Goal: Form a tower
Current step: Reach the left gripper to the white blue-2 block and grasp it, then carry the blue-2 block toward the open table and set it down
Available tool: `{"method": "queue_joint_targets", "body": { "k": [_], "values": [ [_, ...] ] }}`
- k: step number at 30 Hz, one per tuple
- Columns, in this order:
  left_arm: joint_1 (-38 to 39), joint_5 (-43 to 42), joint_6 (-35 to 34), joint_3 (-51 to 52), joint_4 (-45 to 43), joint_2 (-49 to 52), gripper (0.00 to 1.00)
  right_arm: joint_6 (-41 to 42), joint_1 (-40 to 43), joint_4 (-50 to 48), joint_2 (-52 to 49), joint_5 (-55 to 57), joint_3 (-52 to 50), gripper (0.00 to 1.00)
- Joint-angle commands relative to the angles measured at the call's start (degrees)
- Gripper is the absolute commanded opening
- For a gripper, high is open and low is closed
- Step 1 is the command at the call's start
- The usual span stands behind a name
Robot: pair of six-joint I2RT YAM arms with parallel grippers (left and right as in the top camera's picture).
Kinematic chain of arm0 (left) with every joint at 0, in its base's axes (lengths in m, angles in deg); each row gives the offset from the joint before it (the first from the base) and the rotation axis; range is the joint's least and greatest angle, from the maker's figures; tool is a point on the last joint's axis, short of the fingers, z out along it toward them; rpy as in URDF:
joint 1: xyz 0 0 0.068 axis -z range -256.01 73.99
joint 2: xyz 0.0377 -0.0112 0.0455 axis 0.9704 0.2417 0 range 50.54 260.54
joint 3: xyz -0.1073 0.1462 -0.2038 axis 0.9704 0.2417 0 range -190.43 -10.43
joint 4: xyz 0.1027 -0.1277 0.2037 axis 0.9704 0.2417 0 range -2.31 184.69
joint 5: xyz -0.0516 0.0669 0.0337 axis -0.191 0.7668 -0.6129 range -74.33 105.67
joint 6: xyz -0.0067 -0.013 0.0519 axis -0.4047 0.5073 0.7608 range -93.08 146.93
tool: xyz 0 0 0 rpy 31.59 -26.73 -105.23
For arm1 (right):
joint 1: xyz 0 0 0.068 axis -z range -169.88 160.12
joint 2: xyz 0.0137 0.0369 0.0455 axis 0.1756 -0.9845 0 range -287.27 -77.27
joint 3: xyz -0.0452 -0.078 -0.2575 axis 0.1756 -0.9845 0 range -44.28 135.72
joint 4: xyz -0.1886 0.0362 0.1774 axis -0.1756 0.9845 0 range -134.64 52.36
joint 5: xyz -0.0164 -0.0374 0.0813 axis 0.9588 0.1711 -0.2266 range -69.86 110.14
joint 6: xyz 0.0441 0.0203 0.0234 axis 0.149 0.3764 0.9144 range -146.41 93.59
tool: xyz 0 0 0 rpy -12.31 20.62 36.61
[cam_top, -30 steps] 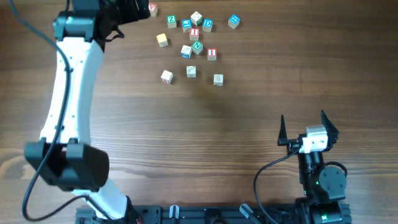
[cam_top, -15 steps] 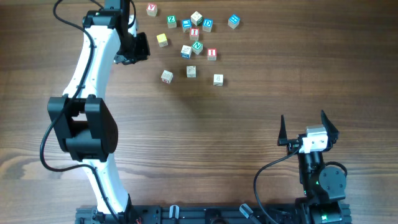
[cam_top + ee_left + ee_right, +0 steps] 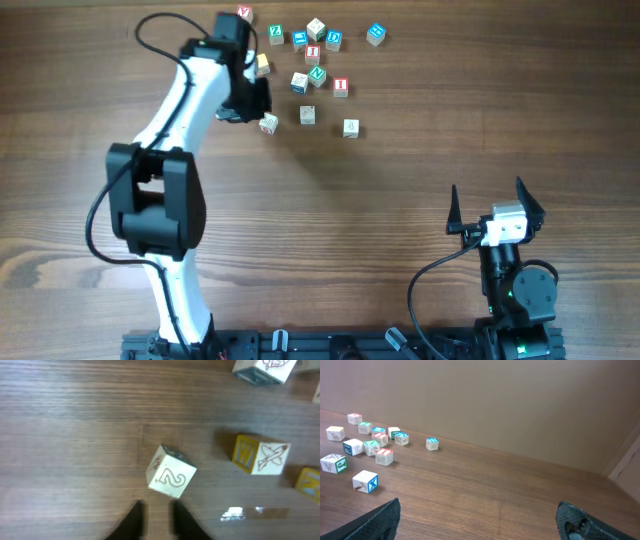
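Cubes lie loose in the overhead view: red "I" cube (image 3: 313,52) and green "N" cube (image 3: 317,74) rest singly, up-right of the "2" cube (image 3: 268,123), which sits just beside the left gripper (image 3: 258,105). Left wrist: its pincer stands narrowly apart and empty, just short of that cube. Right wrist: right gripper (image 3: 477,505) gapes wide, empty, well apart from it.

Loose cubes, upper centre of the overhead frame: small pale wooden letter cubes, one cube high. The red "I" cube (image 3: 313,52) lay directly above the green "N" cube (image 3: 317,74) in the frame, slightly apart; they were not stacked.
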Motion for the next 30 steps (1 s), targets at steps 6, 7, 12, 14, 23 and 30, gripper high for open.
{"method": "queue_joint_targets", "body": {
  "k": [6,7,12,14,23,30],
  "values": [
    [2.6,6.6,2.25,4.76,-4.39,0.57,0.77,-0.31,-0.2,-0.13,0.26,-0.94,-0.07,1.0],
    [2.93,6.6,2.75,5.84,-5.64,0.57,0.77,-0.33,-0.2,-0.13,0.26,-0.94,-0.07,1.0],
    [4.39,6.62,2.73,9.68,-12.52,0.59,0.78,-0.33,-0.2,-0.13,0.26,-0.94,-0.07,1.0],
    [4.33,6.64,2.73,9.68,-13.79,0.59,0.71,-0.31,-0.2,-0.13,0.26,-0.94,-0.07,1.0],
    [4.33,6.69,2.71,9.68,-13.97,0.63,0.33,-0.31,-0.2,-0.13,0.26,-0.94,-0.07,1.0],
    [4.35,7.23,2.51,9.68,-13.92,0.63,0.43,-0.33,-0.2,-0.13,0.26,-0.94,-0.07,1.0]
  ]
}}
